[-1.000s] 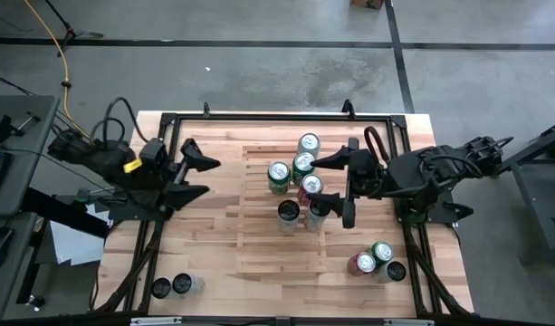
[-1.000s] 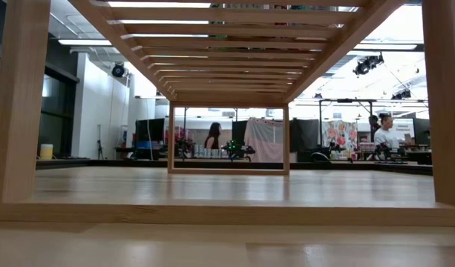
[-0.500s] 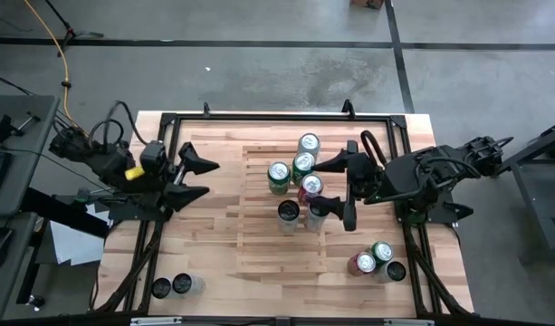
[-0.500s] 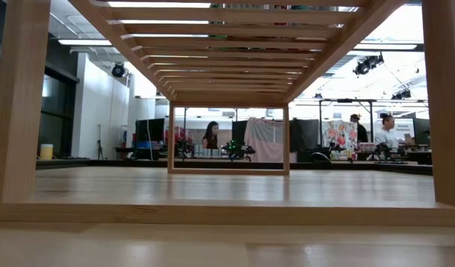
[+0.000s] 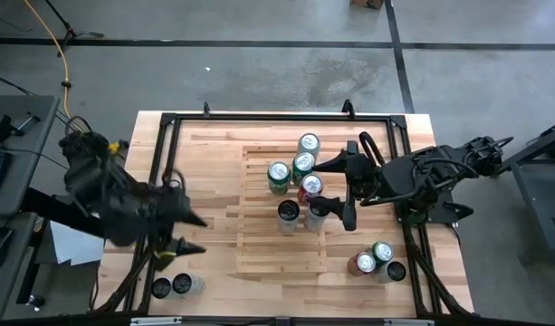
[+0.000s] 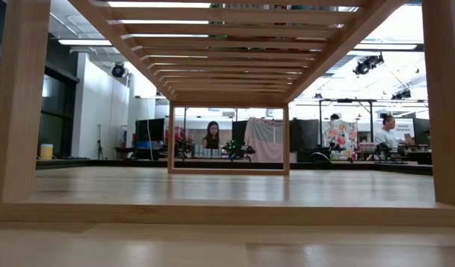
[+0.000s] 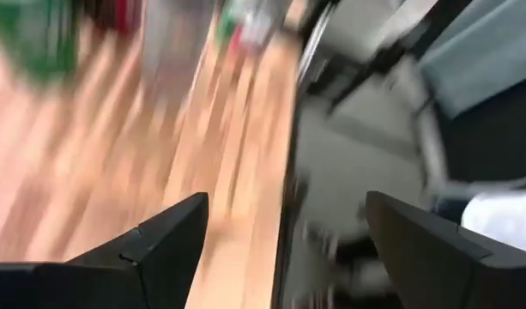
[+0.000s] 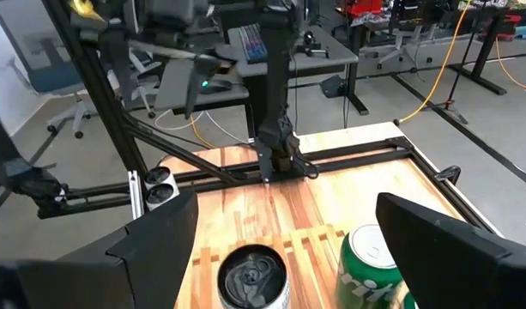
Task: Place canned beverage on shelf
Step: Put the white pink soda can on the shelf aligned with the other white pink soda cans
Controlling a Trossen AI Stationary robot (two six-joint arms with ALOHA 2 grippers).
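The shelf [image 5: 282, 208], a flat rack of pale slats, lies at the table's [image 5: 214, 136] centre. Six cans stand on it; a silver-topped can [image 5: 319, 210] sits at 3 o'clock, between the right gripper's [image 5: 336, 190] released fingers. The left gripper [image 5: 188, 234], at 9 o'clock, is spread and empty.

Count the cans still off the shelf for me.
5. Three cluster on the tabletop right of the shelf: red can, green can, dark can. Two stand at its left corner: black-topped can, silvery can. None seems hidden.
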